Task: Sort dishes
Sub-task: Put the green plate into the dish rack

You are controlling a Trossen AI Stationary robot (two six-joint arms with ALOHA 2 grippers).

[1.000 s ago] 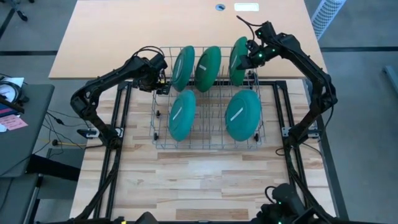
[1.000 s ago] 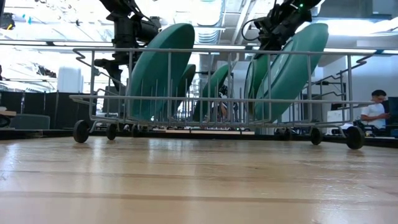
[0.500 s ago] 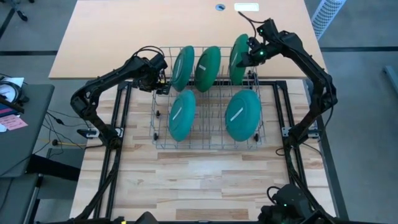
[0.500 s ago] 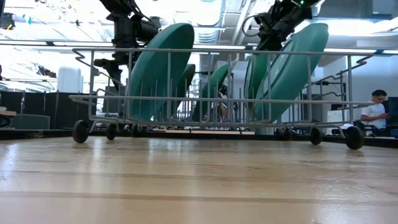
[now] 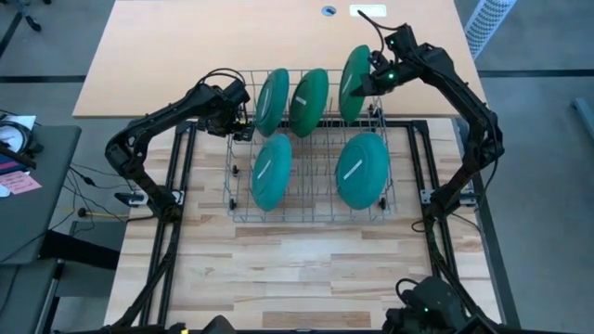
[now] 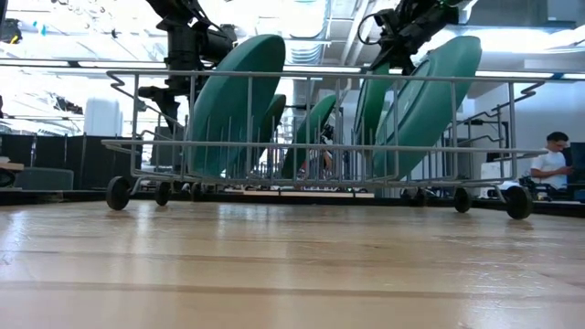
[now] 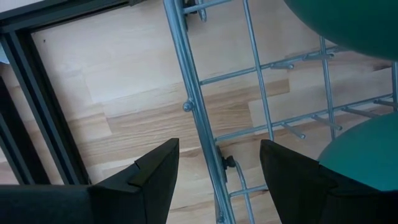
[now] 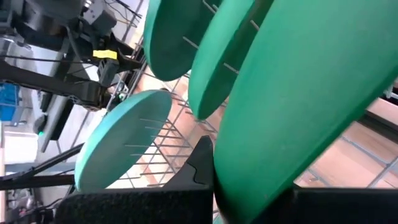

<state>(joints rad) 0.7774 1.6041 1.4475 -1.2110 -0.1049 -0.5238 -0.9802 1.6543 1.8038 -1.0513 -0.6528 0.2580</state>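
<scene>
I count five dishes (image 5: 362,169) in one wire rack (image 5: 309,215); my right gripper (image 5: 369,82) is clamped on the back-right dish (image 5: 353,72); left gripper (image 5: 243,119) gapes empty.

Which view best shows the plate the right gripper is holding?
The high view: the dark green plate shows whole, clamped in the right gripper. The low view shows it behind rack wires; the right wrist view only part; the left wrist none.
</scene>
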